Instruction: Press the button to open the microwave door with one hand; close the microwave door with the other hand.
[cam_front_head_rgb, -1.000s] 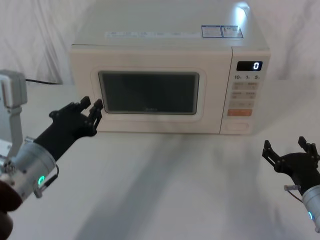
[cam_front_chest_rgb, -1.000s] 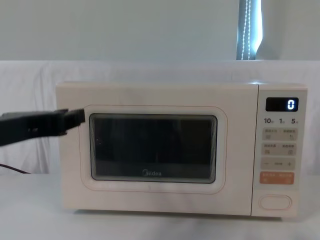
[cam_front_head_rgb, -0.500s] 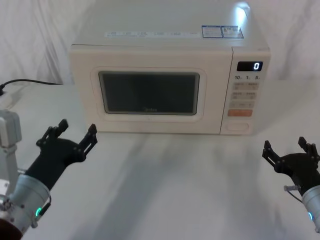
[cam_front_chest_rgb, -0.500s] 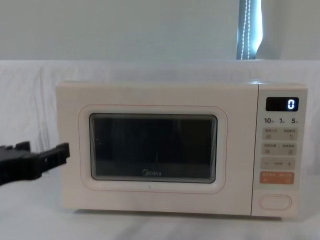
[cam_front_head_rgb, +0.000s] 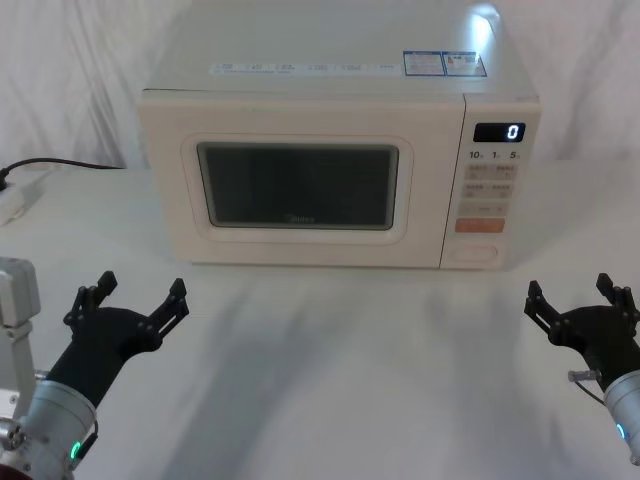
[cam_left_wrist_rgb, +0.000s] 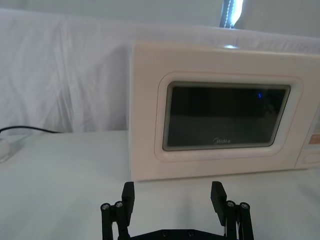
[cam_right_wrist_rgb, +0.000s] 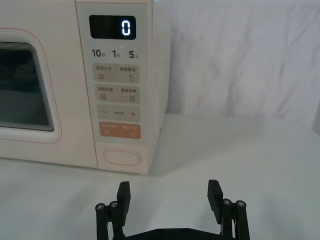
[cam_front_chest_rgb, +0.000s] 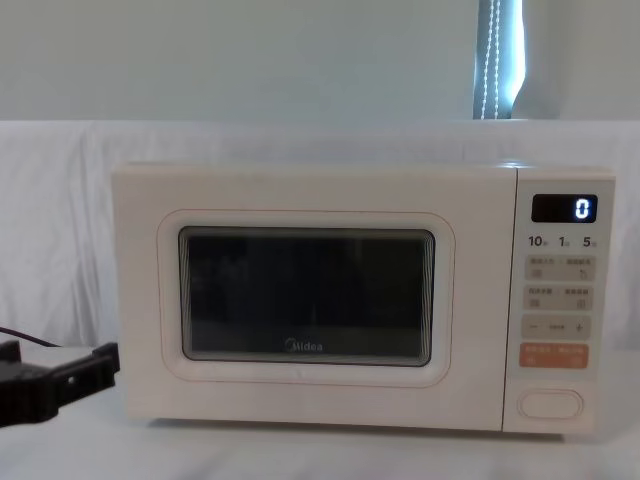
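Hovering low over the white table (cam_front_head_rgb: 330, 380), my left gripper (cam_front_head_rgb: 128, 305) sits at about seven o'clock from the microwave (cam_front_head_rgb: 340, 150), well apart from it, its fingers spread wide with nothing between them. From my left wrist the two black fingertips (cam_left_wrist_rgb: 128, 196) stand apart and frame the lower front of the oven, touching neither it nor the table.

My right gripper (cam_front_head_rgb: 580, 300) hangs at about five o'clock from the microwave, also clear of it — jaws wide open and empty. From my right wrist its fingertips (cam_right_wrist_rgb: 214, 194) point toward the control panel (cam_right_wrist_rgb: 116, 85) without reaching it.

The microwave door (cam_front_chest_rgb: 305, 295) is shut, flush with the cream front; its dark window shows the grey Midea logo along the bottom edge. The door fills the oven's front at nine o'clock from the control panel. On that panel the display (cam_front_chest_rgb: 564, 208) reads 0, the small keys lie under it, then the orange button (cam_front_chest_rgb: 552, 355), and at six o'clock from that, at the very bottom of the panel, the button (cam_front_chest_rgb: 550, 404) — plain, cream, oblong, unmarked. It shows again from my right wrist (cam_right_wrist_rgb: 122, 157), near my open jaws but not touched.

A black cable (cam_front_head_rgb: 60, 163) runs along the table at nine o'clock from the oven, toward a white power strip (cam_front_head_rgb: 14, 203).
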